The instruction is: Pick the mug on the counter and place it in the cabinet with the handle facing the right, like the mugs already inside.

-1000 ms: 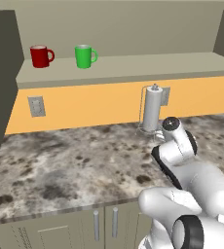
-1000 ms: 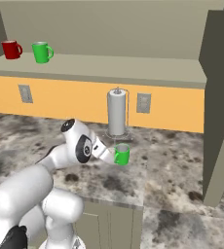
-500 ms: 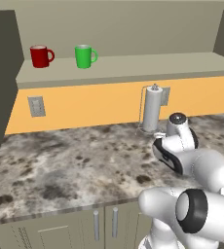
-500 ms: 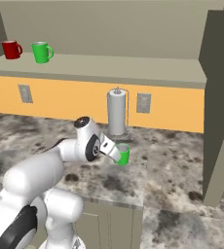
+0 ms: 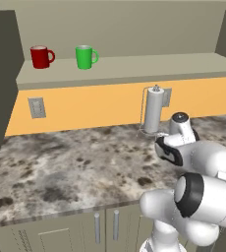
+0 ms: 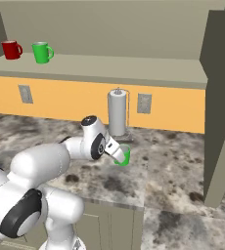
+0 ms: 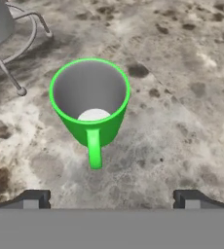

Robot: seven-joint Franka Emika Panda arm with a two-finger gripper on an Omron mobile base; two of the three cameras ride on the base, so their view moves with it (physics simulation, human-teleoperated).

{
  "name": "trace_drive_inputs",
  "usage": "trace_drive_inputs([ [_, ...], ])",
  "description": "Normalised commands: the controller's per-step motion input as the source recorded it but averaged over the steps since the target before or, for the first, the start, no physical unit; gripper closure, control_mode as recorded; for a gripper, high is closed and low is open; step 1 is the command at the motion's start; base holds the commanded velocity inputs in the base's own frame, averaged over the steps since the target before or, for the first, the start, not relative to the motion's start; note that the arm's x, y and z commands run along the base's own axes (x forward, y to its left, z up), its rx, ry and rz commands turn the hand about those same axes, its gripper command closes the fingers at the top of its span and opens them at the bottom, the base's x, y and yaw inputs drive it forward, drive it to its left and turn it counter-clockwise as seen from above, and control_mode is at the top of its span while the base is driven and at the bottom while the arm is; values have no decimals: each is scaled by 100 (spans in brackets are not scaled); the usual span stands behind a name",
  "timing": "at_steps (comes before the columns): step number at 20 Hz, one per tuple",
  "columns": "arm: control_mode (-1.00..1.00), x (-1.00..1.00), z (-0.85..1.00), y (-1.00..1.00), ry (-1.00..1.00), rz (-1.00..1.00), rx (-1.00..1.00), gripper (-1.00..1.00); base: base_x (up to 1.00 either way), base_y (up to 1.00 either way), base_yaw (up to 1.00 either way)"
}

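Glossy round green mug (image 7: 90, 104) on mottled stone counter (image 7: 182, 97), claw (image 7: 111, 199) spread wide

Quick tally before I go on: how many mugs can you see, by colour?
Green mugs: 2, one on the counter below the pincer (mug), one on the cabinet shelf
Red mugs: 1, on the shelf
Total: 3 mugs
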Motion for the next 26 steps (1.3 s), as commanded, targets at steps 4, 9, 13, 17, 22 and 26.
trace_drive_inputs([
  [4, -100, 20, -22, -6, 3, -1, 9, -100, 0, 0, 0],
  [9, -100, 10, -7, -1, 0, 0, 2, -100, 0, 0, 0],
  [13, -100, 3, -28, 0, 0, 0, 0, -100, 0, 0, 0],
  [17, -100, 11, -24, 0, -5, 0, 0, -100, 0, 0, 0],
  [22, -100, 10, -22, 0, -12, 0, -5, -100, 0, 0, 0],
  [26, -100, 0, -18, 0, -8, 0, -9, -100, 0, 0, 0],
])
